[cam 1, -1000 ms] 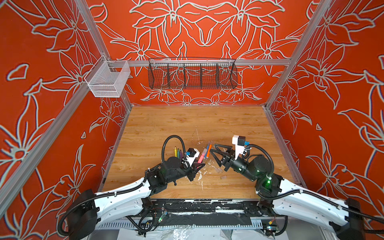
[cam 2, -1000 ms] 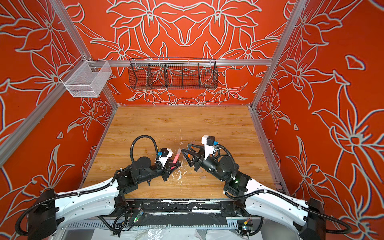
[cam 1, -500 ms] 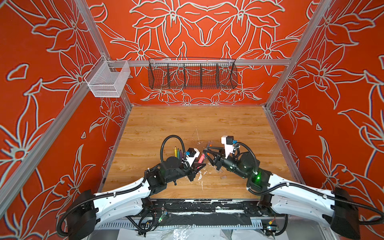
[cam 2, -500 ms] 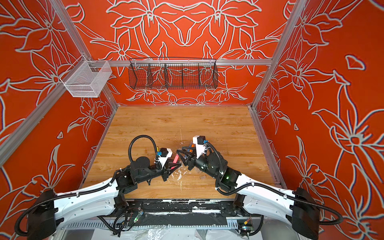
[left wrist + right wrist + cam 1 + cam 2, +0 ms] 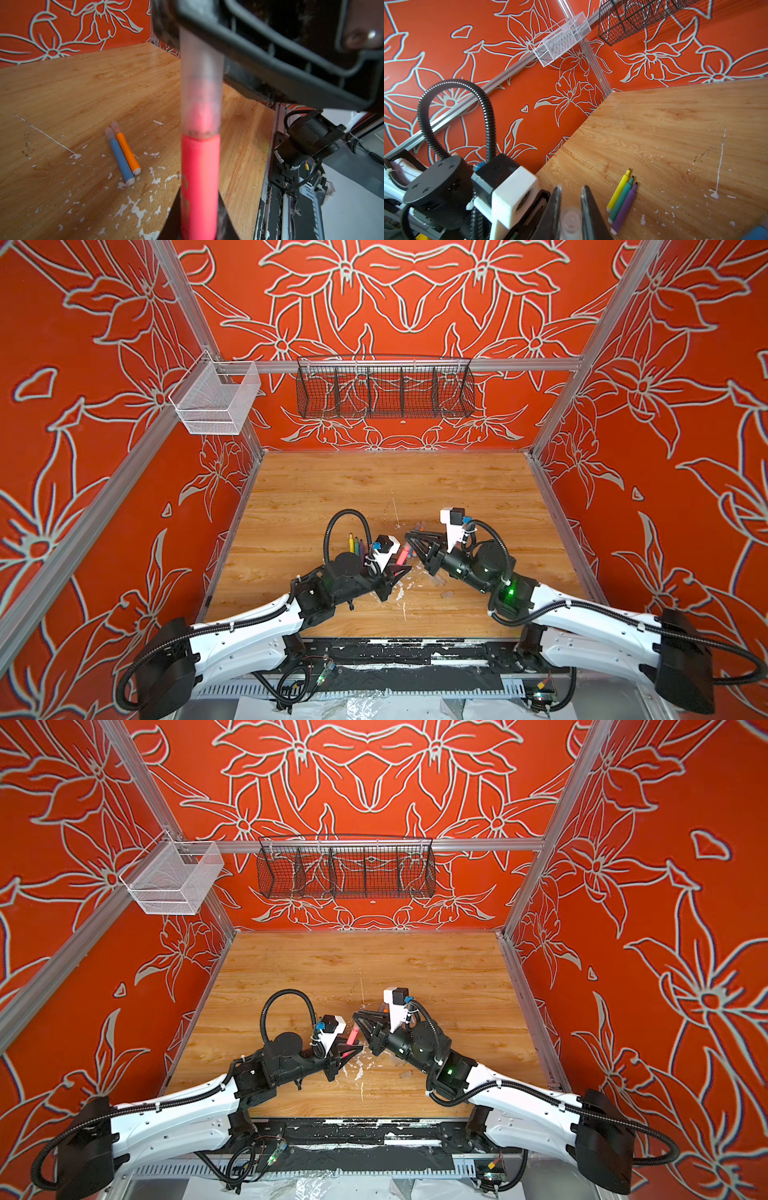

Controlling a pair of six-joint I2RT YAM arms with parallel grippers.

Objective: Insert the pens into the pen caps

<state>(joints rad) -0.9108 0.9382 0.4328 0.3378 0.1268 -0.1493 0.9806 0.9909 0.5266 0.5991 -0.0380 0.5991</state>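
Note:
My left gripper (image 5: pixel 398 572) is shut on the pink pen (image 5: pixel 199 187), which points up and away from it. A translucent pen cap (image 5: pixel 201 83) sits over the pen's tip, down to the pink barrel. My right gripper (image 5: pixel 571 191) is shut on that cap (image 5: pixel 571 221), meeting the pen (image 5: pixel 352 1036) from the right. Yellow (image 5: pixel 618 191), green (image 5: pixel 621 199) and purple (image 5: pixel 625 207) pens lie side by side, uncapped, left of the left wrist camera. Blue (image 5: pixel 121 160) and orange (image 5: pixel 127 153) pens lie together with pale caps on.
White paint flecks (image 5: pixel 135 209) scatter over the wooden table (image 5: pixel 374 489) under both grippers. A small clear piece (image 5: pixel 448 594) lies by the right arm. A white mesh basket (image 5: pixel 214 400) and a black wire basket (image 5: pixel 384 391) hang on the walls.
My right arm has swung left to the tip of the pink pen, and its jaws have closed from open. The left gripper has held the pen still.

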